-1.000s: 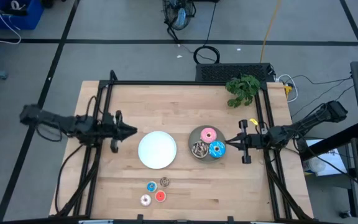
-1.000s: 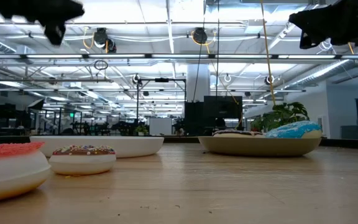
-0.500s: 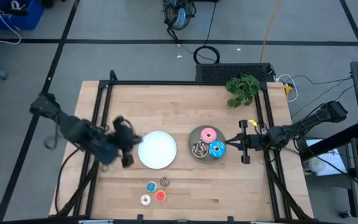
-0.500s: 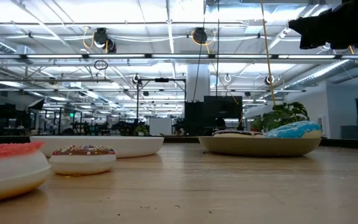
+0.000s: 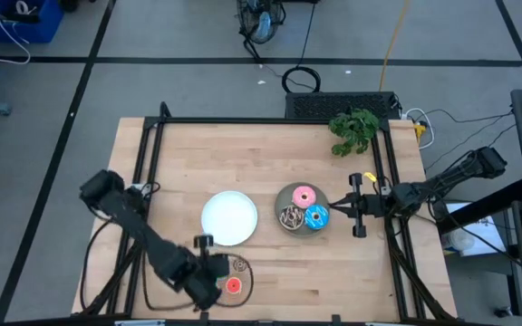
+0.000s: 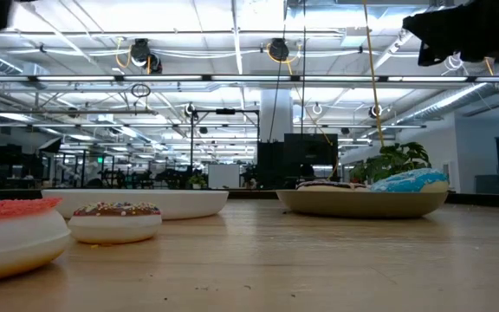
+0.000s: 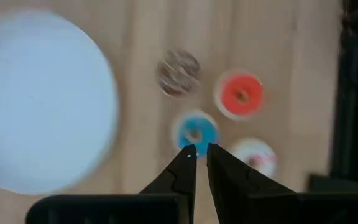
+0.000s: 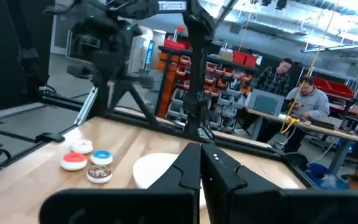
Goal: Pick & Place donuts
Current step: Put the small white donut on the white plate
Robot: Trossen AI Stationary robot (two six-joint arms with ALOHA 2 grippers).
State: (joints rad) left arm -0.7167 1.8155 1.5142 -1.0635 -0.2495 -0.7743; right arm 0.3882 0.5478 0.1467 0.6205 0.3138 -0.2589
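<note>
Four tiny donuts lie near the table's front edge: brown [image 7: 179, 73], red [image 7: 240, 94], blue [image 7: 194, 130] and white [image 7: 253, 155]. In the high view only the brown one [image 5: 240, 264] and the red one [image 5: 233, 285] show beside my left arm. My left gripper [image 7: 201, 150] hangs slightly open above the blue tiny donut, clear of it; in the high view it [image 5: 216, 272] covers the blue and white ones. The pink [image 5: 304, 196], blue and brown donuts lie on the grey plate [image 5: 284, 201]. My right gripper [image 5: 332, 214] waits shut by that plate's right rim.
A white plate [image 5: 229, 217] lies at the table's middle, left of the grey plate. A green plant sprig [image 5: 353, 131] lies at the far right. A black frame [image 5: 270, 120] runs along the table's edges. People sit beyond the table in the right wrist view [image 8: 303, 102].
My left gripper has swung fast from the table's left side, beside the white plate, toward the near edge and now hangs over the tiny donuts. The donuts and plates have stayed where they were.
</note>
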